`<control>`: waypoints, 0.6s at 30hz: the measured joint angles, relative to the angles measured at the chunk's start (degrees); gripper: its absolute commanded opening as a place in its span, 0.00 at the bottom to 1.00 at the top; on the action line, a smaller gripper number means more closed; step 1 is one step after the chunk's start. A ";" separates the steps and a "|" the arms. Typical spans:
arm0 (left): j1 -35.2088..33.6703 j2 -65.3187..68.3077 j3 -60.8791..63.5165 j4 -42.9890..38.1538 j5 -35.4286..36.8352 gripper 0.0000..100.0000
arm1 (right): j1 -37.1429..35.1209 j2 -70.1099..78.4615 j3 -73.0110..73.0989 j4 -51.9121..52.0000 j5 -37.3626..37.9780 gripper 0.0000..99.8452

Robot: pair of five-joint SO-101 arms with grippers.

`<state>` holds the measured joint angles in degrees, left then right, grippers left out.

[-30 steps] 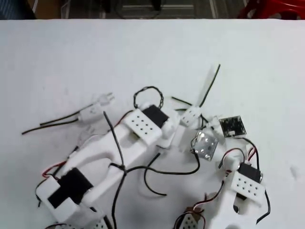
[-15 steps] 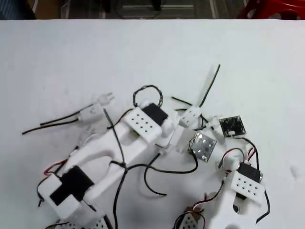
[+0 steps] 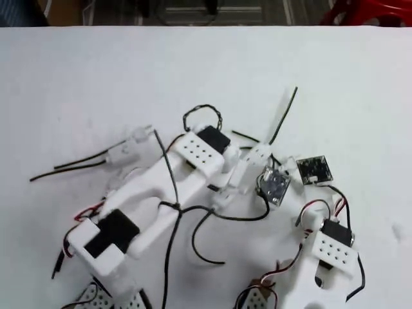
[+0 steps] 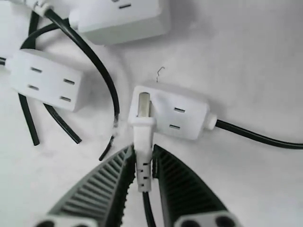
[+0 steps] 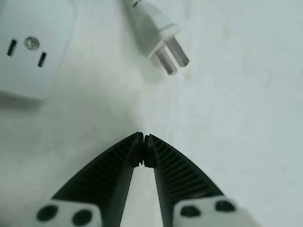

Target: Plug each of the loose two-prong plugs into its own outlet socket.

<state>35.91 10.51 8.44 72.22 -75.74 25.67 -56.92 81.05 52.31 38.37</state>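
Grip first: left gripper (image 4: 143, 151) is clamped on the ribbed neck of a white two-prong plug (image 4: 143, 130), holding it low, close to where its black cord leaves. Prongs (image 4: 143, 104) are right up against the end of a white outlet block (image 4: 184, 113), and that's the danger spot. With a hold this far back from the blades, I'd expect the plug to twist between the jaws the moment it meets resistance. Nothing braces the block either, so a push could simply skid it across the counter (image 4: 246, 56), dragging its cord (image 4: 258, 138) along. Miss the slots and the blades ride over the casing instead.

Right gripper (image 5: 143, 149) is pinched together on nothing, hanging over bare counter, so it's no brace. Ahead of it lies a loose plug (image 5: 152, 22), blades bare, near a flat outlet plate (image 5: 33, 42) but apart from it.

Further out, a 2nd outlet block (image 4: 47, 80) sits beyond a black cord, and a 3rd block (image 4: 123, 16) is cut off at the edge.

Hard to call: whether the prongs have entered slots or merely lie on the block. Just 1 blade shows. From above, the left arm (image 3: 154, 193) lies over that meeting point.
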 measured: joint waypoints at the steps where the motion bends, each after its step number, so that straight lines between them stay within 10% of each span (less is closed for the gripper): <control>1: 0.00 0.00 0.00 0.35 -0.26 0.02 | 0.00 0.00 0.00 0.00 0.00 0.02; 18: -3.43 -20.57 7.74 -4.13 11.34 0.02 | 0.00 0.00 0.00 0.00 0.00 0.02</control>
<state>32.48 -10.07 16.18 68.09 -64.40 25.67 -56.92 81.05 52.31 38.37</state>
